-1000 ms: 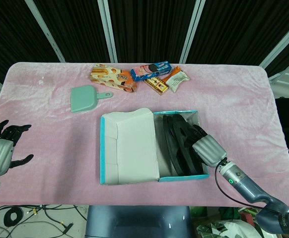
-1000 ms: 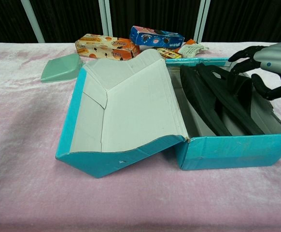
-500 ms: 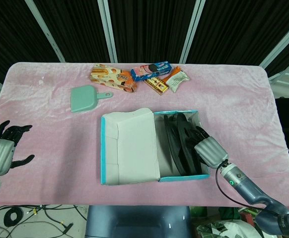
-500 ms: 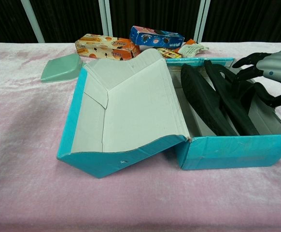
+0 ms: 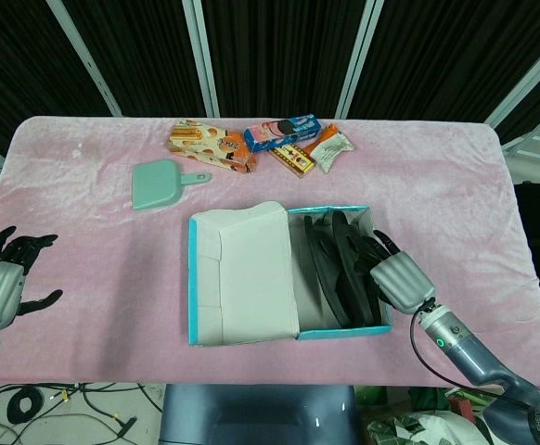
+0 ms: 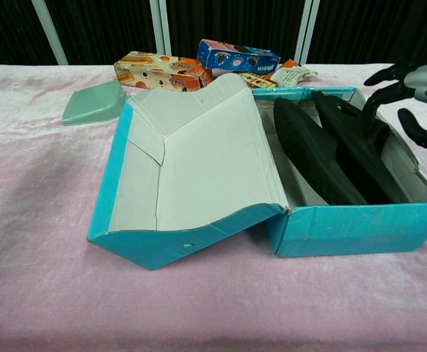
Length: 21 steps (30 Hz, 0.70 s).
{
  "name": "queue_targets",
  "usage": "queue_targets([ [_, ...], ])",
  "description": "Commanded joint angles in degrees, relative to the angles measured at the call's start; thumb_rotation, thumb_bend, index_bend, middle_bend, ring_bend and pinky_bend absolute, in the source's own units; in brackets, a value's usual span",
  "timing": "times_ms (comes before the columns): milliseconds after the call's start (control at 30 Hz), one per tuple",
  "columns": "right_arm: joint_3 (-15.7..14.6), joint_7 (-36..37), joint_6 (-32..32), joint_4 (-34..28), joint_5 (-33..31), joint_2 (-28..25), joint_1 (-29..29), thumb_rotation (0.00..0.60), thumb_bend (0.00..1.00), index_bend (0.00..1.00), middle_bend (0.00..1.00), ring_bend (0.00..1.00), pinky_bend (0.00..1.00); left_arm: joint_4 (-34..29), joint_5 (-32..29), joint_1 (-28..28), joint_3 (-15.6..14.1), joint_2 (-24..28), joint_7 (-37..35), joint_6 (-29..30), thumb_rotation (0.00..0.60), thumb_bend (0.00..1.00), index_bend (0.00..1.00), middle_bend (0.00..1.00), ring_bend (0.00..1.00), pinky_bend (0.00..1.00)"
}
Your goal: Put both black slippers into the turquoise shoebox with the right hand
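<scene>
The turquoise shoebox [image 5: 192, 278] [image 6: 360, 231] lies open at the table's middle, its white lid [image 5: 247, 273] [image 6: 199, 161] folded out to the left. Both black slippers [image 5: 340, 269] lie side by side inside it; in the chest view the left one [image 6: 310, 158] and the right one [image 6: 360, 147] rest on the box floor. My right hand [image 5: 398, 278] [image 6: 411, 92] hangs over the box's right wall, fingers curled, holding nothing; whether a fingertip touches the right slipper I cannot tell. My left hand [image 5: 1, 278] stays open at the table's left edge.
Snack boxes [image 5: 210, 144] [image 6: 158, 72], a blue cookie box [image 5: 282, 132] [image 6: 237, 56] and a packet [image 5: 330, 144] lie at the back. A green dustpan [image 5: 159, 184] [image 6: 92, 103] sits back left of the shoebox. Pink cloth covers the table.
My right hand has drawn back to the right, off the slippers and up to the box's right wall. The slippers have tipped more onto their edges in the box.
</scene>
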<state>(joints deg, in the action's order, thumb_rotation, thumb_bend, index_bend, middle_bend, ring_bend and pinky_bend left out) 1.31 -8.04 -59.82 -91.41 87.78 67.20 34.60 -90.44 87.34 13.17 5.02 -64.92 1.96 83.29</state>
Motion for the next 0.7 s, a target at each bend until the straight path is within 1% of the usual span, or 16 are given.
queue_targets([
  [33,0.5,-0.1,-1.3,-2.0,0.7,-1.7,-0.5,0.6,0.84,0.4,0.32,0.07,0.04,0.0,0.1,0.1,0.0,0.0,0.0,0.0,0.6,0.0,0.19,0.29,0.22,0.1],
  [100,1.3,0.7,-1.6,-3.4,0.9,-2.5,-0.3,0.6,0.84,0.4,0.32,0.07,0.04,0.0,0.2,0.1,0.0,-0.1,0.0,0.0,0.6,0.0,0.19,0.29,0.22,0.1],
  [200,1.9,1.1,-0.3,-3.5,0.6,-2.4,0.7,0.6,0.84,0.4,0.32,0.07,0.04,0.1,0.3,0.1,-0.1,-0.2,0.0,0.0,0.6,0.0,0.19,0.29,0.22,0.1],
  [367,2.9,1.4,3.8,-0.7,-1.0,0.3,3.2,0.6,0.84,0.4,0.32,0.07,0.04,0.3,0.1,-0.2,-0.3,-0.3,-0.1,0.1,0.6,0.0,0.19,0.29,0.22,0.1],
  [500,2.8,1.4,5.9,1.7,-1.9,2.4,4.2,0.6,0.84,0.4,0.32,0.07,0.04,0.5,-0.2,-0.4,-0.4,-0.2,-0.2,0.0,0.6,0.0,0.19,0.29,0.22,0.1],
  [600,2.2,1.2,8.3,4.7,-2.7,4.9,5.1,0.6,0.84,0.4,0.32,0.07,0.04,0.7,-0.5,-0.5,-0.4,-0.3,-0.5,-0.1,0.6,0.0,0.19,0.29,0.22,0.1],
  [700,2.2,0.4,9.1,6.9,-3.3,6.1,5.5,0.6,0.84,0.4,0.32,0.07,0.04,0.8,-0.4,-0.4,-0.4,-0.4,-0.4,-0.2,0.6,0.0,0.19,0.29,0.22,0.1],
])
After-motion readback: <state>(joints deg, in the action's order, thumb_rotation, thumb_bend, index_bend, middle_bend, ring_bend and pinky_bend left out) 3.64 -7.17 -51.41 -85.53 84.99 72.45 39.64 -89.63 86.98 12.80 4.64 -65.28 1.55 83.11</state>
